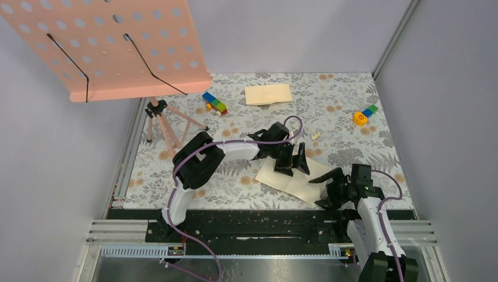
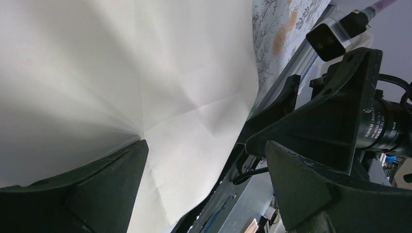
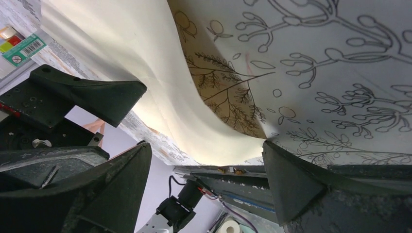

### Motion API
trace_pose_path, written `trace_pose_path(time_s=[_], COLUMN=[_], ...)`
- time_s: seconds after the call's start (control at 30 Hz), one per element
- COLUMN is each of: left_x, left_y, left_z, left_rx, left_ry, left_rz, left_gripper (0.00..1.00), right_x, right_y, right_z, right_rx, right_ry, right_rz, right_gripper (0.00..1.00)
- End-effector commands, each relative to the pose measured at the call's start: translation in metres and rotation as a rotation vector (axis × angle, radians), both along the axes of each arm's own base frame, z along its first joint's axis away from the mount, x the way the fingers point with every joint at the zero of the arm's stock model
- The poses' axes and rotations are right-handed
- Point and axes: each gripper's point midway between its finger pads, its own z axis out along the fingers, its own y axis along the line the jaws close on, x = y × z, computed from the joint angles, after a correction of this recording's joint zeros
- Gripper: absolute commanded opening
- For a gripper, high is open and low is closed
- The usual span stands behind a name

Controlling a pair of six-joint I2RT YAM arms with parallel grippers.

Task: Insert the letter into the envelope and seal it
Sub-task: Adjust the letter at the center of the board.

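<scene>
You are looking at a bench [image 1: 352, 153] covered in a grey floral cloth, boxed in by plain grey walls, with a pink perforated stand [image 1: 117, 47] at the far left. The letter [image 1: 293, 183] lies at the near centre. Its far corner is hidden under the left pincer [image 1: 293, 167], so its long axis is hard to judge; it sits askew to the bench edge. Its right edge bows up off the cloth between the fingers of the right pincer [image 1: 322, 191]. Both pincers gape wide and clamp nothing. The envelope [image 1: 268, 94] lies well apart at the far middle, its long axis running left to right; you cannot make out its flap.
</scene>
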Motion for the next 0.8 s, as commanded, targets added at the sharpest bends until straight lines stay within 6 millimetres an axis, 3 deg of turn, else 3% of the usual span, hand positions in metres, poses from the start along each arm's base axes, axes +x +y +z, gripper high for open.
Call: trace_pose_path(time_s=[0.0,0.1,0.2,0.37,0.47,0.77], left_x=[-0.012,-0.012,-0.014,-0.016,-0.015,-0.017], left_y=[0.029,0.027,0.028,0.029,0.029,0.032], left_z=[-0.065,-0.065,-0.066,-0.067,-0.066,-0.065], left_rx=[0.191,0.187,0.187,0.187,0.186,0.185], left_ry=[0.046,0.049,0.054,0.058,0.056,0.055], left_rz=[0.018,0.015,0.010,0.001,0.004,-0.004], left_gripper=[0.97,0.96,0.97,0.97,0.96,0.97], right_x=[0.009,0.014,0.034,0.075,0.082,0.087], right_y=[-0.009,-0.005,0.002,0.021,0.016,-0.003], right_z=[0.006,0.004,0.010,0.064,0.079,0.076], right_rx=[-0.082,-0.049,0.032,0.207,0.137,-0.045], right_ry=[-0.051,-0.076,-0.146,-0.382,-0.423,-0.435], right_rz=[0.037,0.032,0.003,0.084,0.128,0.142], right_gripper=[0.92,0.92,0.92,0.91,0.92,0.92])
